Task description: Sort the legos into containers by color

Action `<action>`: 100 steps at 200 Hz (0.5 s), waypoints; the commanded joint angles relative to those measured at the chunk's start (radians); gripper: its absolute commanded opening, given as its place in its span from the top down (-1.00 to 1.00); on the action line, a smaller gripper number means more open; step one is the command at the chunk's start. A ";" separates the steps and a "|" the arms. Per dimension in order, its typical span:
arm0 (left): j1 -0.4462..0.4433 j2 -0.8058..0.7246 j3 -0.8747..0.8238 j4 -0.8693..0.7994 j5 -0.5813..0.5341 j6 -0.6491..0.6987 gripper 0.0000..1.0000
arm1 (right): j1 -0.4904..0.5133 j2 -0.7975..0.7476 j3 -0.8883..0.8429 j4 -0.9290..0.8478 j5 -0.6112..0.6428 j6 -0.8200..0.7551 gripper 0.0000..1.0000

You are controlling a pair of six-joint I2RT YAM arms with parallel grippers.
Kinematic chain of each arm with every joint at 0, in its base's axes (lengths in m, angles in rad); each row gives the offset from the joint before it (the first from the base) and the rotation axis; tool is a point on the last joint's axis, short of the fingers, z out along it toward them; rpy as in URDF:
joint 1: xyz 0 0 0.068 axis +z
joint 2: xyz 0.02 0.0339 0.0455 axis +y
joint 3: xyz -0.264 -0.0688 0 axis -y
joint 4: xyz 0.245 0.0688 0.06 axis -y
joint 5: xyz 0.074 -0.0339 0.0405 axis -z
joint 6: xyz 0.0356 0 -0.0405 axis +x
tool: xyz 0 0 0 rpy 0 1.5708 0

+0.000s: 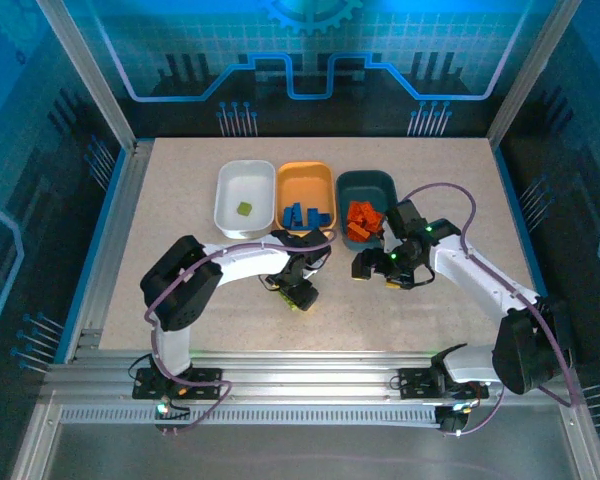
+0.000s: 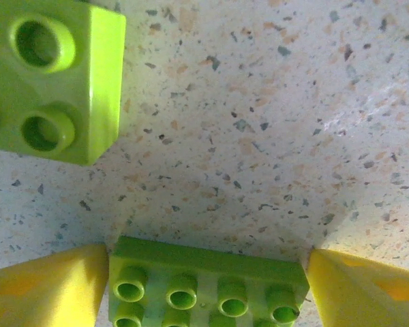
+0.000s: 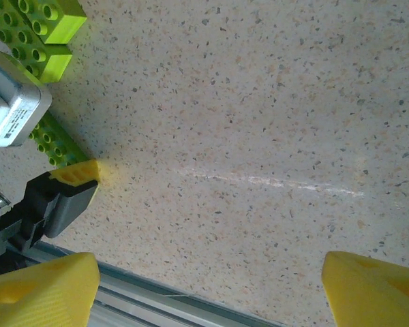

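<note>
While one green piece [image 1: 244,208] lies in the white tray [image 1: 223,190], blue bricks [image 1: 308,214] fill the light orange tray [image 1: 305,172] and orange bricks [image 1: 362,220] the dark teal tray [image 1: 365,180]. Just in front of them, the left gripper [image 2: 208,272] is down at the table, its fingers [image 2: 51,289] against both short ends of a lime green brick [image 2: 204,283]. With so shallow a hold, the brick could pivot or slip on lifting, or clip the neighbouring green brick [image 2: 51,82]. Farther right, the right gripper [image 3: 211,279] hangs wide apart, holding nothing.
</note>
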 commanded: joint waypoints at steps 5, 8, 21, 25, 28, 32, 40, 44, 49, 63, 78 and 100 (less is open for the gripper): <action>-0.010 0.054 -0.010 -0.034 -0.043 0.002 -0.64 | 0.012 -0.013 -0.014 -0.008 0.004 0.007 -0.72; -0.011 0.053 -0.012 -0.037 -0.041 0.002 -0.65 | 0.012 -0.014 -0.016 -0.007 0.003 0.006 -0.72; -0.012 0.047 -0.014 -0.053 -0.039 0.000 -0.67 | 0.012 -0.014 -0.020 -0.004 0.003 0.004 -0.72; -0.012 0.046 -0.014 -0.058 -0.040 0.001 -0.67 | 0.012 -0.014 -0.021 -0.002 0.002 0.003 -0.72; -0.013 0.044 -0.015 -0.063 -0.040 0.002 -0.67 | 0.012 -0.014 -0.022 -0.001 0.002 0.003 -0.72; -0.012 0.042 -0.015 -0.067 -0.041 0.002 -0.68 | 0.011 -0.011 -0.023 0.000 0.001 0.004 -0.72; -0.012 0.039 -0.018 -0.072 -0.042 0.006 -0.68 | 0.012 -0.012 -0.027 0.005 -0.003 0.004 -0.72; -0.012 0.038 -0.021 -0.074 -0.043 0.007 -0.68 | 0.012 -0.010 -0.028 0.007 -0.003 0.004 -0.73; -0.011 0.037 -0.021 -0.074 -0.043 0.009 -0.68 | 0.011 -0.009 -0.028 0.009 -0.005 0.004 -0.72; -0.011 0.038 -0.024 -0.074 -0.039 0.011 -0.68 | 0.012 -0.005 -0.026 0.011 -0.007 0.000 -0.72; -0.010 0.044 -0.023 -0.076 -0.032 0.011 -0.68 | 0.011 -0.001 -0.021 0.009 -0.007 -0.004 -0.73; -0.011 0.051 -0.026 -0.070 -0.016 0.014 -0.64 | 0.012 0.000 -0.017 0.004 -0.004 -0.006 -0.72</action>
